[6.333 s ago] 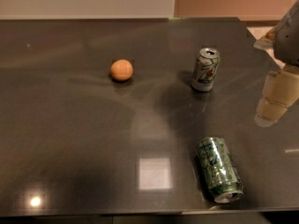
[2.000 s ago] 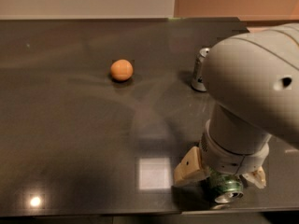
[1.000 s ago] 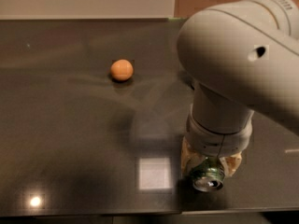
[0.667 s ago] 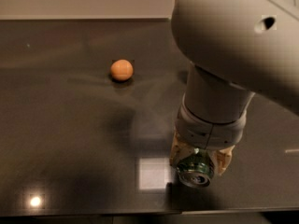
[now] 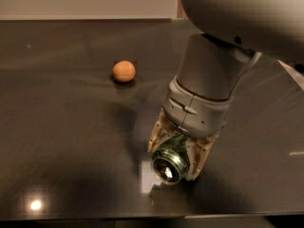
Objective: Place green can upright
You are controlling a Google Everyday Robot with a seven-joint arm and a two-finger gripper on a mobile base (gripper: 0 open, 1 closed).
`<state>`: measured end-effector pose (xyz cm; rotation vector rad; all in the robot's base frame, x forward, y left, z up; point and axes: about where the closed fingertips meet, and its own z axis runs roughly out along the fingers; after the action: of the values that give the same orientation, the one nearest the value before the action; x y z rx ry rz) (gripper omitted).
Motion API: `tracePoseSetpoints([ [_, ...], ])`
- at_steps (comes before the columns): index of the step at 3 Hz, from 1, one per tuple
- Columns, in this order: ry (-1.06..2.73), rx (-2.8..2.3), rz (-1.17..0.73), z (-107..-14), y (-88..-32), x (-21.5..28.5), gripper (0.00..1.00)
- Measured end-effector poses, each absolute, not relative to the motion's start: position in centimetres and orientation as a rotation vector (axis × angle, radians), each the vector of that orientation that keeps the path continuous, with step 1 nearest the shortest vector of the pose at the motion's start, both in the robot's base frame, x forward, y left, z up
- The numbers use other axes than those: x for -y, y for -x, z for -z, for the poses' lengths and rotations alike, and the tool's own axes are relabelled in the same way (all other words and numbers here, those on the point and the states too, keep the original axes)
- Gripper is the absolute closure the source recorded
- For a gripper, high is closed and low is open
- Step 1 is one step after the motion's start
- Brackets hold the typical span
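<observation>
The green can (image 5: 167, 163) is held in my gripper (image 5: 178, 151) near the front edge of the dark table (image 5: 61, 141). It is lifted and tilted, with its silver end facing the camera. The cream fingers (image 5: 158, 136) are closed on either side of its dark green body. My large grey arm comes down from the upper right and hides most of the can's body and the table behind it.
An orange ball (image 5: 124, 71) lies on the table to the upper left of the gripper. The table's front edge runs just below the can. The pale can at the back is hidden behind my arm.
The gripper came down over the lying green can, closed on it and lifted it. It has carried the can left and tilted its end toward the camera.
</observation>
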<state>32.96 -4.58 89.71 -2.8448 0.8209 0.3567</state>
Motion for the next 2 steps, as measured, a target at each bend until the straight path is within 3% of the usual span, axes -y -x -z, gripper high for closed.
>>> tracePoseSetpoints([
  [2,2.452,-1.175,-0.724,-89.93,-34.67,2.39,1.00],
])
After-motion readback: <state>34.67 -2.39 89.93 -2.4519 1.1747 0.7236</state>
